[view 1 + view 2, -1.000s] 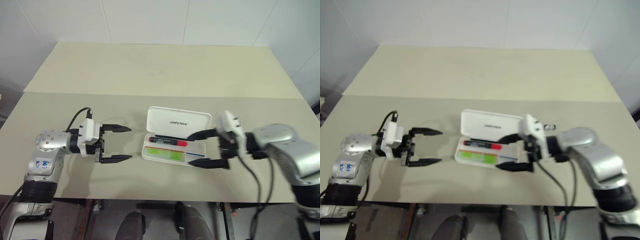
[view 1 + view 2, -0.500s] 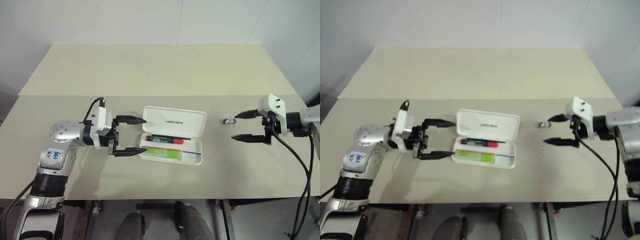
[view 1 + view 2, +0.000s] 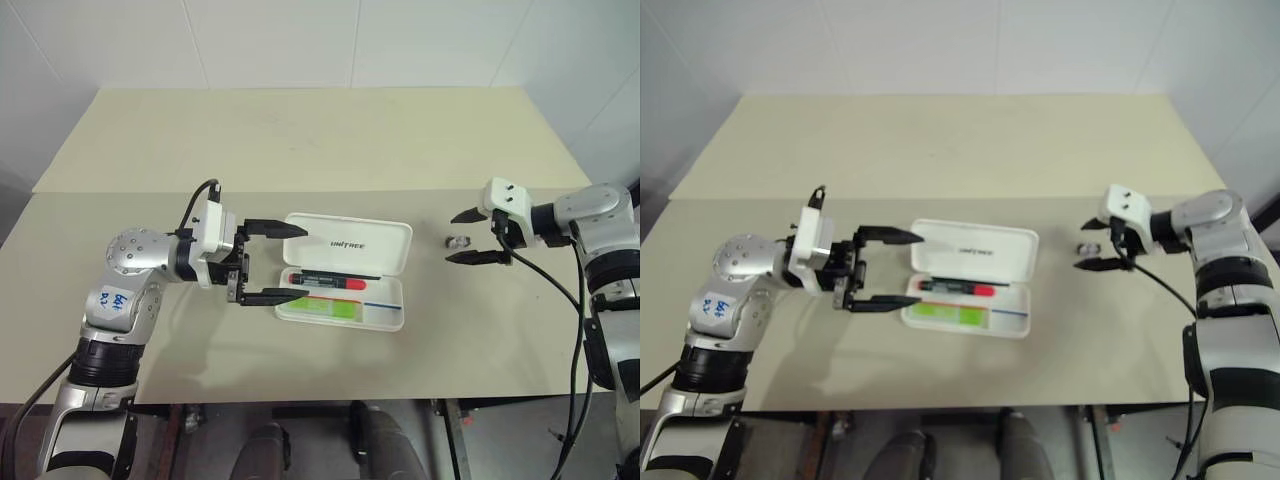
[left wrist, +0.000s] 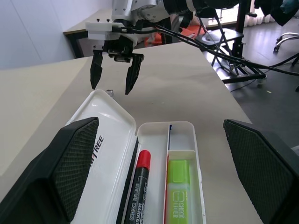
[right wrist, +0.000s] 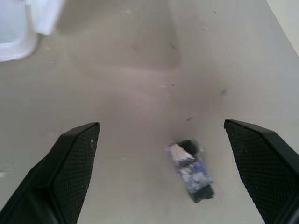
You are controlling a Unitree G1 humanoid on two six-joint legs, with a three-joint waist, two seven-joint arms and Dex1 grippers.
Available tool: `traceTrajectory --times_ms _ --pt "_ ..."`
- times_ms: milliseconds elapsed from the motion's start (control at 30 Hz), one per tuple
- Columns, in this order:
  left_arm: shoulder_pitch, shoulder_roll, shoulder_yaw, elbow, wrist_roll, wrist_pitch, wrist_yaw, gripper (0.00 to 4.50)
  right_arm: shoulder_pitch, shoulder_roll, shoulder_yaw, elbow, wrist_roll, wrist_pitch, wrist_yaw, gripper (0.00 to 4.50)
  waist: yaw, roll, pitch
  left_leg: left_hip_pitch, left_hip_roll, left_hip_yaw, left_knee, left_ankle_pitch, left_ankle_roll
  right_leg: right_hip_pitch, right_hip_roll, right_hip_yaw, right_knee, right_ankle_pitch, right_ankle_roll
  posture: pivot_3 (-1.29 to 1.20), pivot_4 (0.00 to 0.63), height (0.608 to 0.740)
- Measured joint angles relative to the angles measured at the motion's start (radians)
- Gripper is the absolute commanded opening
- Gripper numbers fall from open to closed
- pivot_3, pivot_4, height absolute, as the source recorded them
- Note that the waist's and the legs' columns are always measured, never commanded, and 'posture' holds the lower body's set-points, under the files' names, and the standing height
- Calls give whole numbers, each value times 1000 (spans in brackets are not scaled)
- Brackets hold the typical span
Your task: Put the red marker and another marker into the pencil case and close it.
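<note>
Left claw sits in the middle left of the head view, wide open and holding nothing. One of its black fingers is by the lid's left edge and the other is by the tray's left end; I cannot tell if they touch.

Right claw is at the right side of the head view, also wide open and empty. A small blue and white scrap lies on the bench between its two fingers.

In the middle of the picture lies the pencil case, white and still open. Its lid is flipped back toward the top of the picture, with small dark letters on it.

Inside the tray are two things, side by side. The red marker, black with a red cap, lies in the slot next to the lid. The other marker, all bright green, lies in the slot nearer the bottom of the picture. The right end of the tray has a blue stripe.
</note>
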Motion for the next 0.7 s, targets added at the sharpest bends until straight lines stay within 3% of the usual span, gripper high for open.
traceTrajectory --times_ms 700 --pt "101 82 79 -141 -29 57 79 4500 -75 70 10 145 -208 32 -159 4492 -3 1 1 0 0 0 0 0 -1 0 0 1 1 0 0 0 150 740"
